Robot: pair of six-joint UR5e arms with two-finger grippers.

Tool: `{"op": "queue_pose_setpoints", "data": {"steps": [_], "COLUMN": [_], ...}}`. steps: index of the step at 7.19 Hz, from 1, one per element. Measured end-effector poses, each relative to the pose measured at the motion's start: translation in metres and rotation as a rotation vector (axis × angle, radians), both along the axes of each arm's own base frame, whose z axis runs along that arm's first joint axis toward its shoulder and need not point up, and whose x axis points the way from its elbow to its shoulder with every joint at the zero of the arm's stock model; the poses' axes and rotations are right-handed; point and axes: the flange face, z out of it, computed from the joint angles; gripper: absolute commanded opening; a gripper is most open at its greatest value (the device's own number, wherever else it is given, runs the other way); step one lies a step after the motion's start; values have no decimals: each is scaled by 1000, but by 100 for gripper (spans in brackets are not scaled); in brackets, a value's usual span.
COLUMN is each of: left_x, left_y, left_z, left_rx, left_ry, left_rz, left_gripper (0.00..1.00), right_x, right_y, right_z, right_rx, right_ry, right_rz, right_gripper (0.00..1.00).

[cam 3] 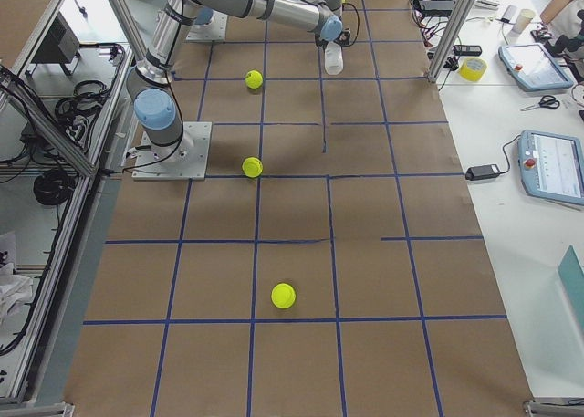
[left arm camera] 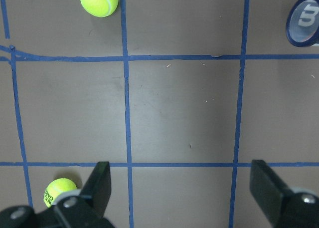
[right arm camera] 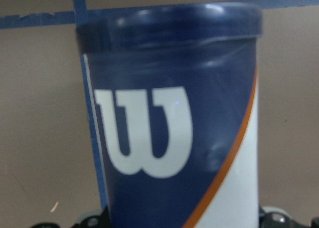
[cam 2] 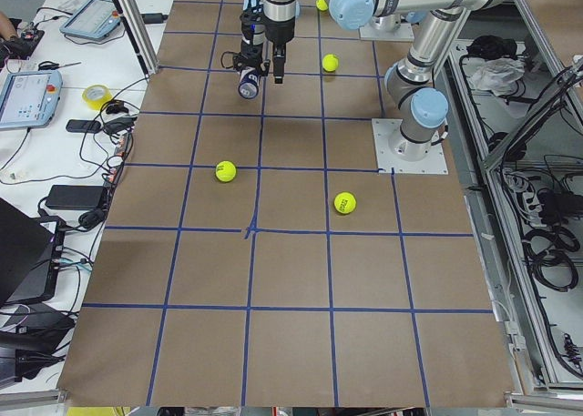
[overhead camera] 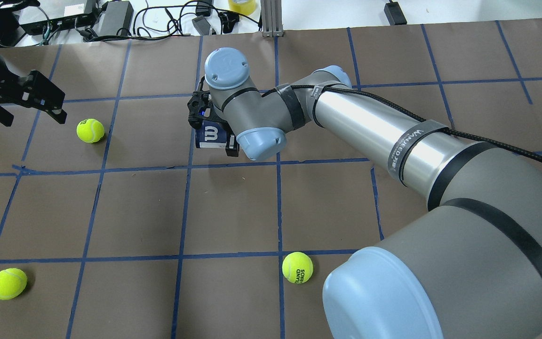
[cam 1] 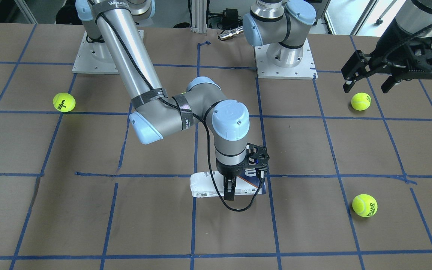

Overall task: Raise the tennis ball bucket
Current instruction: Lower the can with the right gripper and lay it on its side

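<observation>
While the tennis ball bucket (cam 1: pixel 205 185), a slim clear plastic tube with a white and navy label and a dark blue rim, is held on its side just above the middle of the brown paper surface (overhead camera: pixel 233 212) gridded with blue tape, we judge the task to be past the grasp and already at the lift. We see no clear gap or shadow under the tube, but it has already left the surface by a little. What remains, as we read it, is to raise it plainly clear.

Taking the overhead view from left to right, we first meet the black two-finger left end effector (overhead camera: pixel 33 117), hanging above the surface with its fingers spread wide and nothing between them; its wrist camera shows the same broad gap. Just beside it rests a yellow-green felt tennis ball (overhead camera: pixel 90 130), untouched. Further right comes the bucket's navy end with the white "W", facing left. Over the tube's middle stands the black right end effector (cam 1: pixel 229 186), pointing straight down with a finger on each long side. We take it to be clamped on the tube, whose label fills its wrist camera. Its silver right arm (overhead camera: pixel 370 122) stretches off to the right.
</observation>
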Motion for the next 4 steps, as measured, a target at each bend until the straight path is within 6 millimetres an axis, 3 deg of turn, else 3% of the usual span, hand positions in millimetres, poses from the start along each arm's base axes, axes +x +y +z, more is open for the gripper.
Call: {"op": "queue_pose_setpoints", "data": {"steps": [1, 4], "left_x": [0, 1], "left_y": [0, 0], "left_z": [-1, -3], "left_rx": [1, 7], "left_ry": [1, -4], "left_rz": [-2, -35], "left_gripper": [100, 100], "right_x": [1, -1], "right_y": [1, 10], "right_z": [-7, -21], "right_rx": [4, 33], "right_ry": [1, 5], "right_rz": [-7, -25], "right_gripper": [100, 100]}}
